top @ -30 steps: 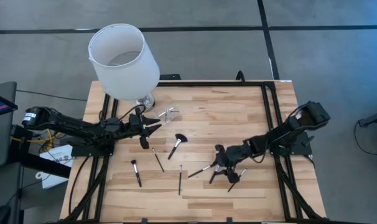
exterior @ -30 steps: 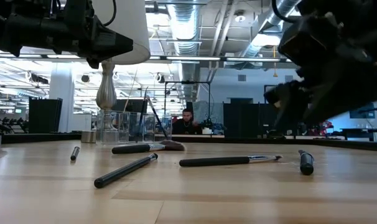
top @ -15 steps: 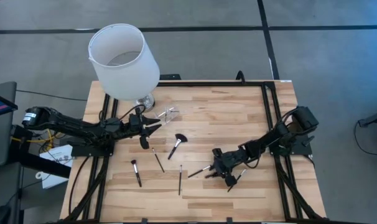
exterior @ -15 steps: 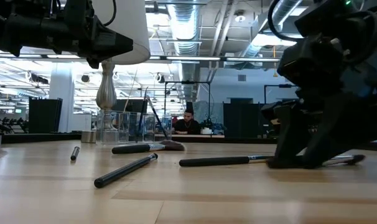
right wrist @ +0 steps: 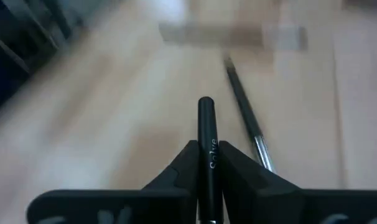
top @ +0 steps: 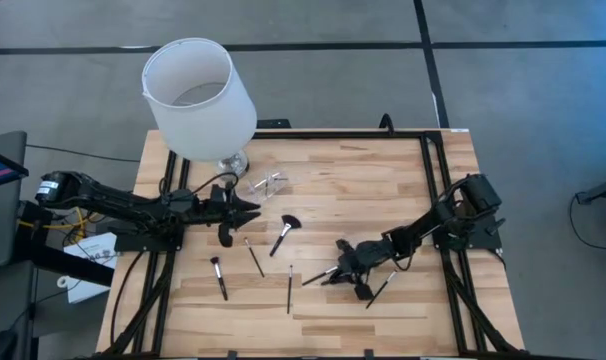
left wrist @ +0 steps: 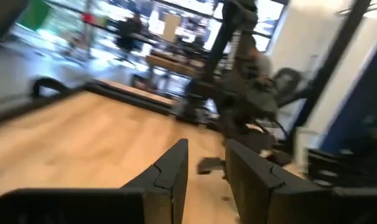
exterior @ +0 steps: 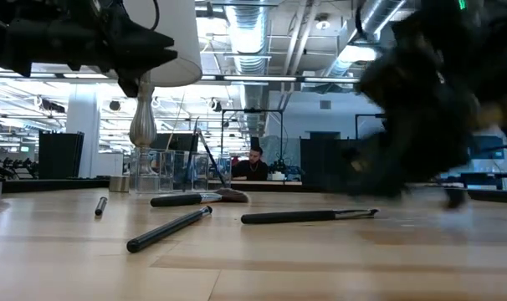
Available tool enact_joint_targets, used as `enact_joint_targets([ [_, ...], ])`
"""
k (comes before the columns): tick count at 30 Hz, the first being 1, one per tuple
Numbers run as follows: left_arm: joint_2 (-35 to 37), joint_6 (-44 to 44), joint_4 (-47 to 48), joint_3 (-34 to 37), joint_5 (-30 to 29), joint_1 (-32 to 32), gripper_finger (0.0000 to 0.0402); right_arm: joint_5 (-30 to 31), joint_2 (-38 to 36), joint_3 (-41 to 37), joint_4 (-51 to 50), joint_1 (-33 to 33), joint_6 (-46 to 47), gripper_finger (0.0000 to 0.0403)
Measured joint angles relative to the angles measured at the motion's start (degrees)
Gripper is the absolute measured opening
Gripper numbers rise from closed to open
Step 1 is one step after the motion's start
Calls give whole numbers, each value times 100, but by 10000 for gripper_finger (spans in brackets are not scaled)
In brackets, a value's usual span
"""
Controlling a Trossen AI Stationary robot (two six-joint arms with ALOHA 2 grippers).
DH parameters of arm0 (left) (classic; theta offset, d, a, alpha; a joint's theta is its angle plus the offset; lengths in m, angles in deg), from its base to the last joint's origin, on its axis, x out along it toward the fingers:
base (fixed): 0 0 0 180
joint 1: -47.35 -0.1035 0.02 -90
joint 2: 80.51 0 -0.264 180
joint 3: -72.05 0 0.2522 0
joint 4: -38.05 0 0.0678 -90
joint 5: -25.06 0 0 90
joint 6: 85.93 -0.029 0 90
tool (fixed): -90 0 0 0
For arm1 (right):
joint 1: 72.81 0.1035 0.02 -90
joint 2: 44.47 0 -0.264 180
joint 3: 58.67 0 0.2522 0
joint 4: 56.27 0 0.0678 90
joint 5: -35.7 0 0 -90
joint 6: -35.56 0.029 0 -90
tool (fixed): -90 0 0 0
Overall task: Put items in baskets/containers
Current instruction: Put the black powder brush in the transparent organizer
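Several thin black makeup brushes lie flat on the wooden table [top: 383,180], among them a fan-headed one [top: 283,233] and one with a silver ferrule [top: 318,277]. A small clear cup [top: 267,184] stands by the lamp's base. My right gripper [top: 341,266] is low over the near right of the table, shut on a black brush handle [right wrist: 205,124]. The silver-ferruled brush [right wrist: 244,118] lies just ahead of it. My left gripper [top: 251,210] hovers near the cup, and its fingers [left wrist: 170,174] stand apart with nothing between them. My right gripper pinches the black brush handle [right wrist: 206,149] between its two fingers. The handle lies along the fingers, and its blunt end [right wrist: 205,102] sticks out ahead of the fingertips. The fingers come from the table's right, slanting down. The part behind the fingertips is hidden by the gripper.
A tall lamp with a large white shade [top: 198,95] on a silver base [exterior: 142,125] stands at the far left corner, overhanging the cup. A black frame rail [top: 433,180] runs along the table's edges. People sit in the room beyond the table.
My right gripper has come down toward the table and a little toward its left edge. It has shut from half open onto a brush handle. My left gripper has turned slightly and shifted a little toward the near edge, with its fingers unchanged.
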Motion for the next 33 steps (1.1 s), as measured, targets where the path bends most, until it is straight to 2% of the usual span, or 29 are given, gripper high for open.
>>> enact_joint_targets([
  [3, -40, 275, -20, 0, 206, 120, 104, 4, -27, 456, 0, -33, -31, 33],
  [7, -221, 811, -35, 0, 224, 429, 104, 35, -31, 1314, -884, -143, -653, 29],
  [12, -641, 1322, -43, 0, 234, 789, 104, 584, -11, 2706, -3601, -470, -1629, 37],
  [15, -1016, 1565, -46, 0, 362, 852, 104, 842, -11, 3383, -4545, -688, -2210, 38],
  [20, -1785, 1822, -147, 0, 453, 852, 104, 643, -19, 3902, -4703, -1002, -2939, 29],
  [23, -2109, 1822, -677, 0, 433, 850, 104, 487, -27, 3968, -4683, -1149, -3079, 30],
  [27, -2271, 1823, -994, -14, 436, 774, 104, 478, -19, 3963, -4607, -1261, -3129, 39],
  [33, -2285, 1818, -993, -181, 435, 609, 104, 460, 221, 3943, -4094, -1238, -3556, 29],
])
